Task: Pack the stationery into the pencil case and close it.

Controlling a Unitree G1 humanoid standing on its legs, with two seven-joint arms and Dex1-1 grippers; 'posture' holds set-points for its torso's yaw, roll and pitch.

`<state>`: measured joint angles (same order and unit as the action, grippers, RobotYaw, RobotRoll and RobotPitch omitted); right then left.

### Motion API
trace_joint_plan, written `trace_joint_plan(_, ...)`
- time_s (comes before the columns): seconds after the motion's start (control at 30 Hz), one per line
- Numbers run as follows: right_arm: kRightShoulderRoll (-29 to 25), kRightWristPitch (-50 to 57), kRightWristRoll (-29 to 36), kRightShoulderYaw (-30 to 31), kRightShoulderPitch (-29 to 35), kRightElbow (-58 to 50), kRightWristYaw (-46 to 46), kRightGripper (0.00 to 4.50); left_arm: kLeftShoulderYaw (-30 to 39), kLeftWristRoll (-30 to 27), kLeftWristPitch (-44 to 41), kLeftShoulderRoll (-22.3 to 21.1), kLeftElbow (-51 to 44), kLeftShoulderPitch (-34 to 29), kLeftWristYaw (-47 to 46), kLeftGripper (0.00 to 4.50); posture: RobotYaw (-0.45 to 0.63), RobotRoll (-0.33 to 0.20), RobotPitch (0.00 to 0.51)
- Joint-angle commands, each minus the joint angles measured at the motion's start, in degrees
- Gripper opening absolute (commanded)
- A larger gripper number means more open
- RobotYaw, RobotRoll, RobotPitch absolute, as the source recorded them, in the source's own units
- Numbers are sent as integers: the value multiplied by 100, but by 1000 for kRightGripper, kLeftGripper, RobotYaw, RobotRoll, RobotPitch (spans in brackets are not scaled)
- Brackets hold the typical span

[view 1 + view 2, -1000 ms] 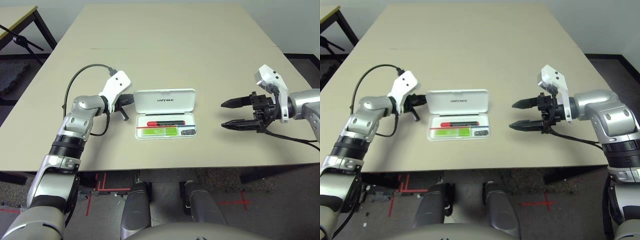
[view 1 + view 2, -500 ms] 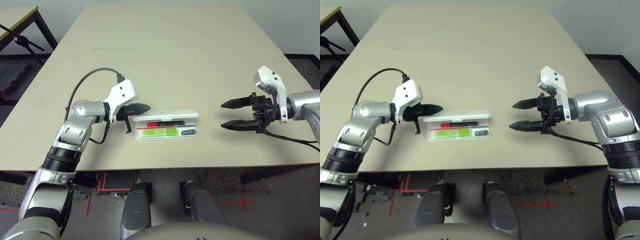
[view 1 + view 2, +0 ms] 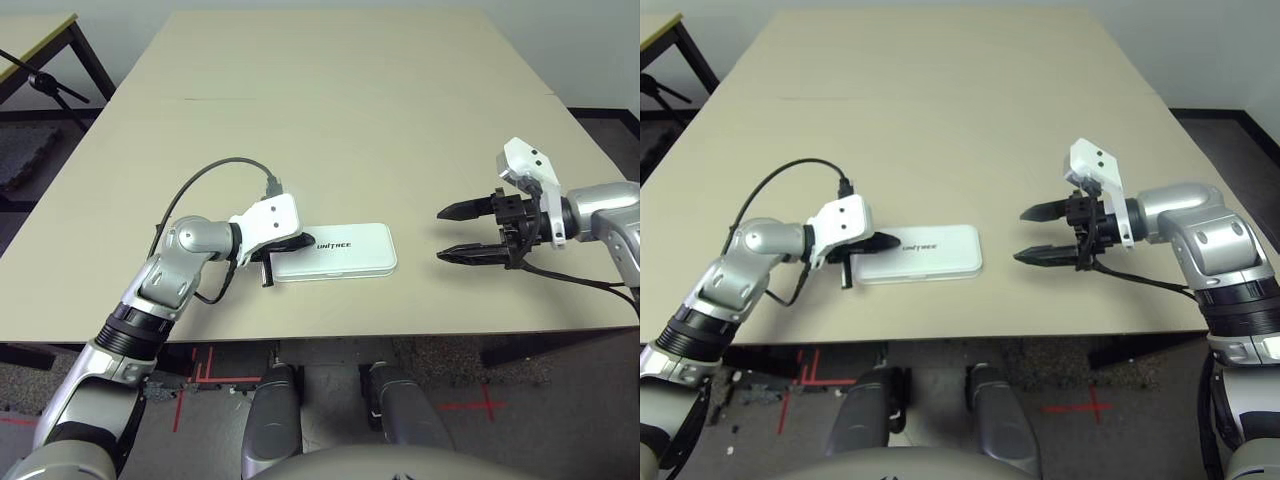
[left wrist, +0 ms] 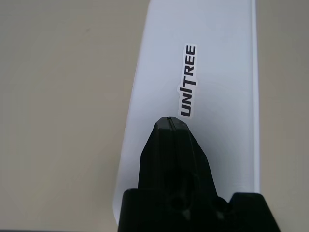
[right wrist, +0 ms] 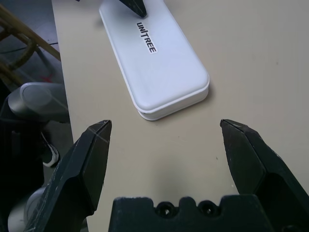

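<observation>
The white pencil case [image 3: 340,251] lies flat near the table's front edge with its lid down and the dark lettering facing up. The stationery is hidden inside it. My left gripper [image 3: 305,240] is shut, and its joined fingertips [image 4: 170,122] rest on the left end of the lid [image 4: 217,92], just short of the lettering. My right gripper [image 3: 441,235] hovers to the right of the case, a short gap away, open and holding nothing. In the right wrist view, the case [image 5: 159,63] lies ahead of that gripper's spread fingers [image 5: 96,145].
The beige table [image 3: 340,100] stretches bare behind the case. A black cable [image 3: 200,180] loops off my left wrist. A second table with a black stand [image 3: 40,70] sits at the far left, past the table's edge.
The lid has gone from standing open to fully shut. My left gripper swung over from behind the lid and came down on it. My right gripper barely moved.
</observation>
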<state>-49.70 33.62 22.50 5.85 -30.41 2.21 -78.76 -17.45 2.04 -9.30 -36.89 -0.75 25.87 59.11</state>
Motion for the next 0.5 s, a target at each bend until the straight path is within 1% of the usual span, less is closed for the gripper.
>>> trace_joint_plan(0.03, 20, -63, -51, 49, 69, -15, 50, 4500, -334, 227, -24, -44, 336, -175, 149, 18, -59, 0, 128)
trace_joint_plan(0.13, 59, -89, -46, 26, 99, -14, 120, 4500, -232, 63, -80, 65, 335, -176, 92, 18, -60, 0, 130)
trace_joint_plan(0.17, 118, -114, -47, -7, 94, 17, 206, 4500, -84, -88, -171, 165, 324, -146, 7, 18, -61, 0, 131)
trace_joint_plan(0.23, 356, -267, -57, -151, 55, 157, 524, 4500, 312, -396, -349, 391, 360, -50, -239, 18, -61, 0, 132)
trace_joint_plan(0.27, 578, -457, -54, -309, 10, 303, 805, 4500, 523, -524, -420, 493, 424, 13, -382, 185, -61, 0, 132)
trace_joint_plan(0.33, 900, -784, -59, -566, -39, 518, 1210, 4500, 778, -641, -520, 598, 517, 79, -584, 632, -55, 0, 134)
trace_joint_plan(0.4, 1211, -1030, -65, -851, -107, 788, 1715, 4500, 1180, -869, -585, 726, 744, 169, -855, 1310, -47, 0, 136)
trace_joint_plan(0.5, 1689, -1484, -98, -1281, -211, 1263, 2536, 4500, 1810, -1174, -461, 893, 1122, 319, -1293, 2548, -42, 0, 138)
